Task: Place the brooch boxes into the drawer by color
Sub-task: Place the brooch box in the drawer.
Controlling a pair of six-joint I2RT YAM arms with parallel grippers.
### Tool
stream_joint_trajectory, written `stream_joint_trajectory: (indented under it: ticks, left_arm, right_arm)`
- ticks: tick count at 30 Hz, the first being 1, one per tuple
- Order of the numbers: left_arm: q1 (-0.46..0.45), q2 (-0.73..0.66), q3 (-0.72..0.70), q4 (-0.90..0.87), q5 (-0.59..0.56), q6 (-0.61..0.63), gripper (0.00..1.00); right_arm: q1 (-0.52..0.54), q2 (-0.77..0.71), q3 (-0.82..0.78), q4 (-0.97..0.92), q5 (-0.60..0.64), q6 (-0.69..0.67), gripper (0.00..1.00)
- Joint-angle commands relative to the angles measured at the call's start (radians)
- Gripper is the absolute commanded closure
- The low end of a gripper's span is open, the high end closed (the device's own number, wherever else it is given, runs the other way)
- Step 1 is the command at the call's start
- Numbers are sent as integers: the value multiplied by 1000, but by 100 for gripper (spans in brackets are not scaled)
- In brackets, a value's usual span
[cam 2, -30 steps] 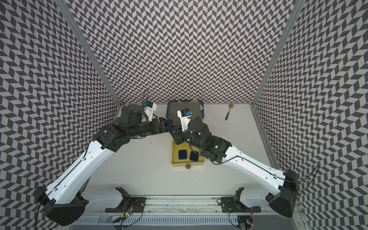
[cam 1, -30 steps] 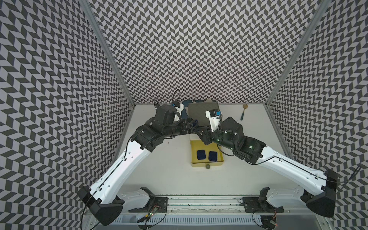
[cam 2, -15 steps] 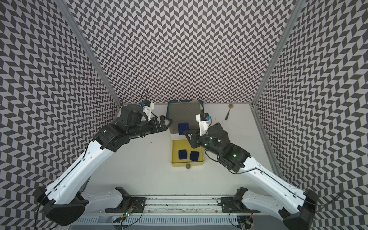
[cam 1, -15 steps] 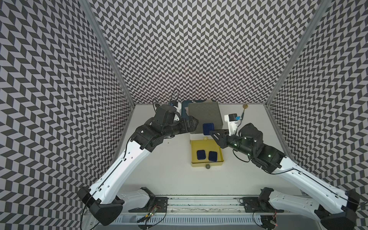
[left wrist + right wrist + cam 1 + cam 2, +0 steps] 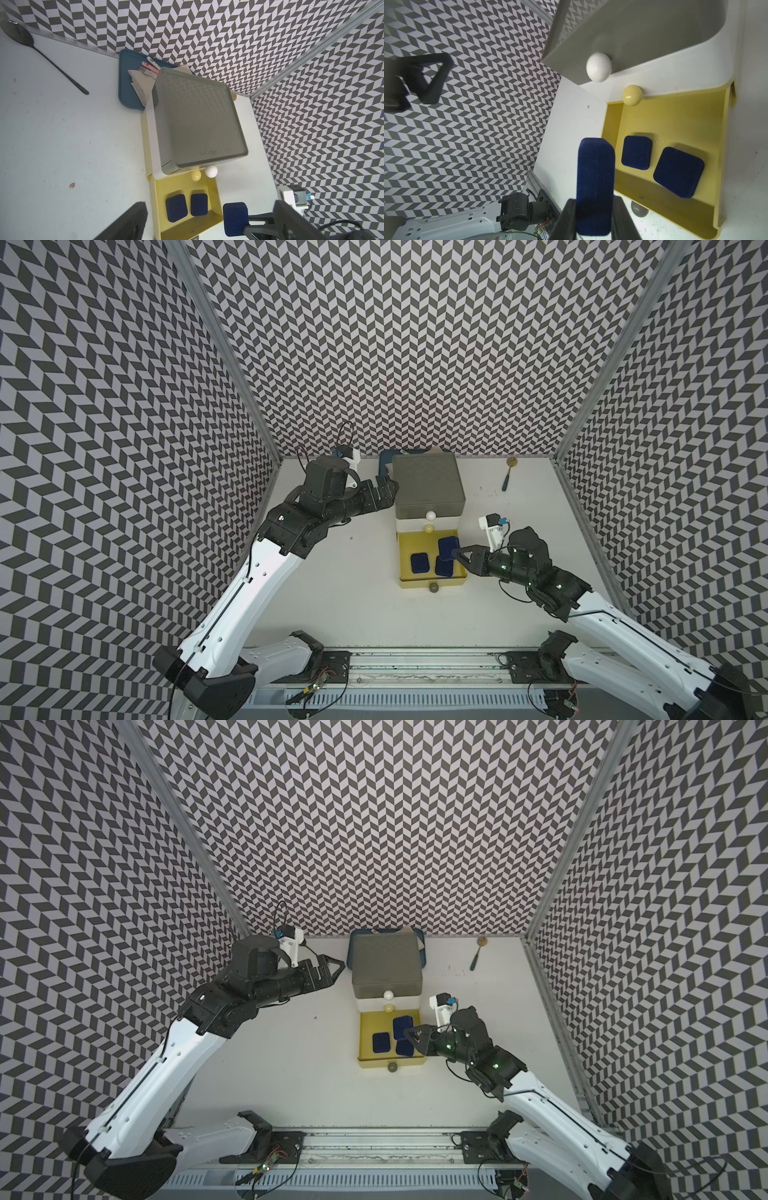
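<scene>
"Right wrist view: much crowding the right gripper (image 5: 593,202)?"

"Clamped on a navy brooch box (image 5: 596,176), held on edge. Just past the fingertips, open yellow drawer (image 5: 675,116) with two navy boxes (image 5: 636,152) lying flat inside. White knob (image 5: 599,66) and yellow knob (image 5: 632,95) jutting out farther ahead."

"Arm pose?"

"Stretched low, wrist about level, coming in from the drawer's side. Opposite, left gripper (image 5: 337,968) spread wide near the chest (image 5: 386,965), elbow bent. Blue tray (image 5: 124,87) just beyond its tips."

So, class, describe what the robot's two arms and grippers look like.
The left arm and right arm have white lower links and black joints, with thin black cables. The left gripper and right gripper have black triangular open-frame fingers. White camera blocks sit on both wrists.
</scene>
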Motion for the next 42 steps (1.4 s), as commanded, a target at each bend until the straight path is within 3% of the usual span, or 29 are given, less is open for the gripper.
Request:
stream_joint_trajectory:
  ticks: [1,24,42]
  left_arm:
    - [45,-51,-56,64,82,27,0]
    - [94,-53,-115,98,142,51,0]
    - [93,-33,-118,108,159,57,0]
  right_arm:
    - [-23,51,-3,159,-68,22,93]
    - [-93,411,54,222,-55,-90,93]
    - [-98,534,89,272,-10,-108,93]
